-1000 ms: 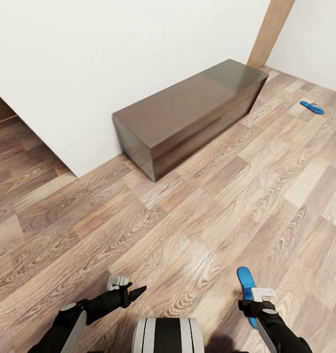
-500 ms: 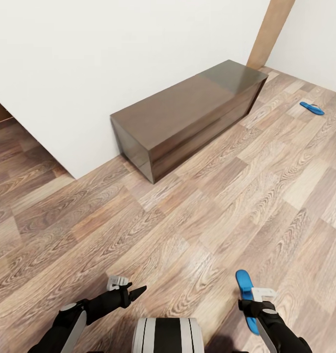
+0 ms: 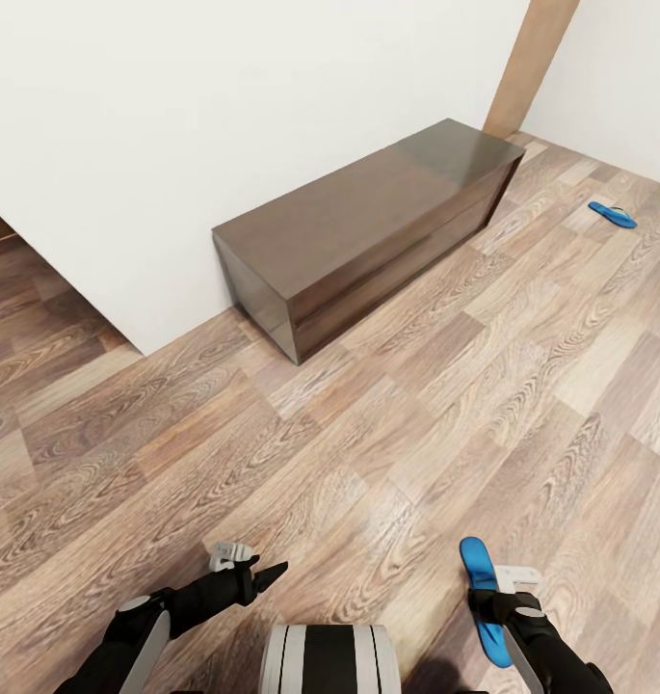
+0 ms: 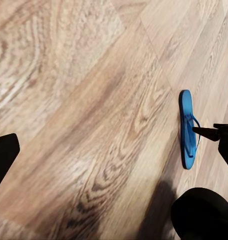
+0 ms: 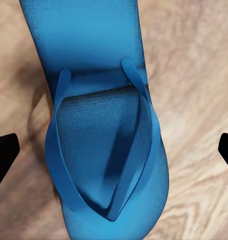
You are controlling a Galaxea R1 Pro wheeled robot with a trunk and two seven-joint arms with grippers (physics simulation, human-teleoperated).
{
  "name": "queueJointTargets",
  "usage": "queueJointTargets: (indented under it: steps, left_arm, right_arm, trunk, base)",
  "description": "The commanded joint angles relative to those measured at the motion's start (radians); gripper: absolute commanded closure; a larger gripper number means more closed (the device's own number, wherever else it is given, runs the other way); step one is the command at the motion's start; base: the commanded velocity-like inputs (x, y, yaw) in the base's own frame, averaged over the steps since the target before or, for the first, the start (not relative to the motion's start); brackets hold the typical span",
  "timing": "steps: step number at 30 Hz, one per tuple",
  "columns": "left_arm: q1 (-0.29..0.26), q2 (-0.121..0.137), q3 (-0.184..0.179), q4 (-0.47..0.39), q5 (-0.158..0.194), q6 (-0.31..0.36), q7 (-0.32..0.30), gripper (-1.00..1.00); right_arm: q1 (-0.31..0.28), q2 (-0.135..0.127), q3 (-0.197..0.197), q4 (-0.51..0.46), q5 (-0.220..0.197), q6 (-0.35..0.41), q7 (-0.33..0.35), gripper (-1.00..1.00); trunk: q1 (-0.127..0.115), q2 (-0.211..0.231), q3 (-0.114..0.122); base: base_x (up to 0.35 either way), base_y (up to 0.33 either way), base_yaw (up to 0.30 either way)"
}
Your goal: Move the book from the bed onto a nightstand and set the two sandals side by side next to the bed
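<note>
Right gripper [image 3: 498,590] hangs at the head view's lower right, directly over a blue sandal [image 3: 483,598] lying on the plank floor [image 3: 387,424]; in the right wrist view its fingertips sit wide apart at the frame's edges, gripping nothing. Left gripper [image 3: 264,576], lower left, looks closed and empty. The second sandal [image 3: 612,214] lies at the upper right, beyond the dark wooden cabinet [image 3: 368,226]. The sandal pickup seems in hand: next, lower and close on the straps.

The right tool [image 3: 498,605] covers part of the near sandal [image 3: 484,590]; the far sandal [image 3: 612,214] is too small for detail.
</note>
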Motion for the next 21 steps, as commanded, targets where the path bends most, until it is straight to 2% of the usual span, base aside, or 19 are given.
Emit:
queueJointTargets:
  steps: [1, 21]
  left_arm:
    - [0.0, 0.0, 0.0, 0.0, 0.009, 0.009, -0.001, -1.0]
    - [0.0, 0.001, 0.001, -0.001, 0.01, 0.009, -0.006, -1.0]
  right_arm:
    - [0.0, 0.0, 0.0, -0.002, 0.001, 0.006, -0.002, -1.0]
    - [0.0, 0.0, 0.0, -0.002, 0.001, 0.006, -0.002, -1.0]
  trunk:
    - [0.0, 0.0, -0.001]
    - [0.0, 0.0, -0.001]
  base:
    - [0.0, 0.0, 0.0]
    - [0.0, 0.0, 0.0]
